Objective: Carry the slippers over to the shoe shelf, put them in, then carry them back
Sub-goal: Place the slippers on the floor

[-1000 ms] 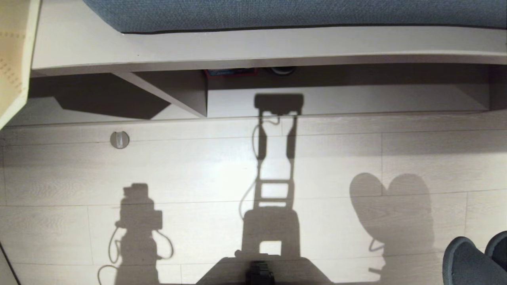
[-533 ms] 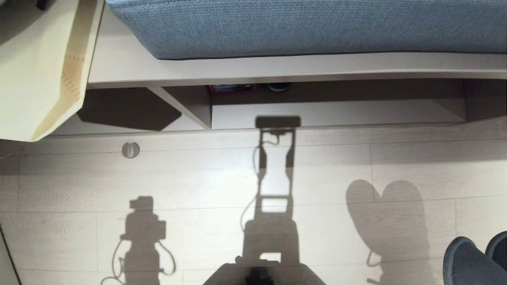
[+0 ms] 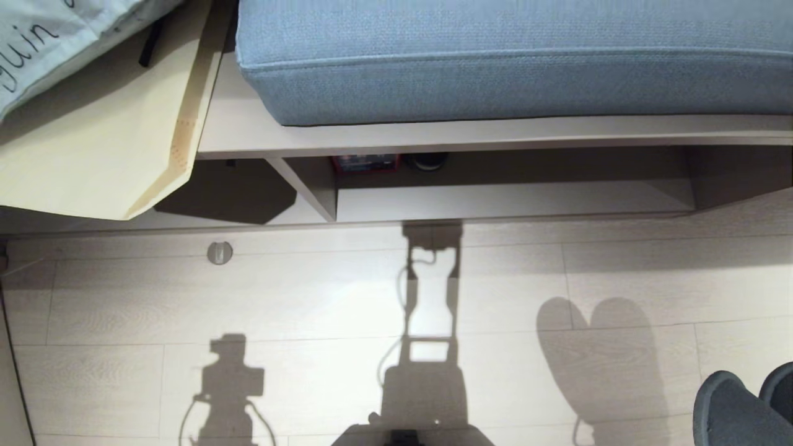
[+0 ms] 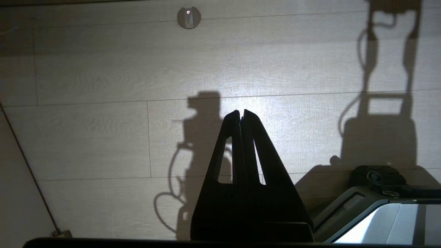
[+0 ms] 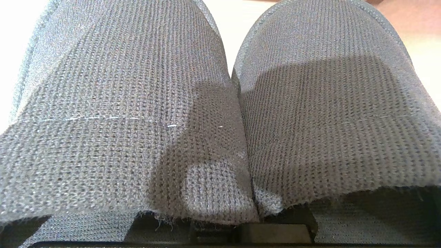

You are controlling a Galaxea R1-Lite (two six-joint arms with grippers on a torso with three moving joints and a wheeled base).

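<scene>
The slippers, a dark grey knitted pair, hang side by side at the head view's lower right corner (image 3: pixel 734 412), above the pale floor. They fill the right wrist view, one slipper (image 5: pixel 117 113) beside the other (image 5: pixel 330 113); my right gripper is shut on the slippers at their open ends, its fingers hidden under the fabric. The shoe shelf (image 3: pixel 495 201) is the low pale cubby ahead under a bench, with a slanted divider (image 3: pixel 310 186). My left gripper (image 4: pixel 241 112) is shut and empty, hanging over bare floor on the left.
A blue cushion (image 3: pixel 514 56) lies on the bench top. A tan paper bag (image 3: pixel 93 155) overhangs the shelf's left end. A red box (image 3: pixel 365 162) and a dark round thing (image 3: pixel 427 161) sit at the shelf's back. A round metal stop (image 3: pixel 219 253) sits on the floor.
My whole upper body has moved: shelf and floor slid down the picture, and more cushion and bag show. The slippers keep their corner; neither arm has moved by itself.
</scene>
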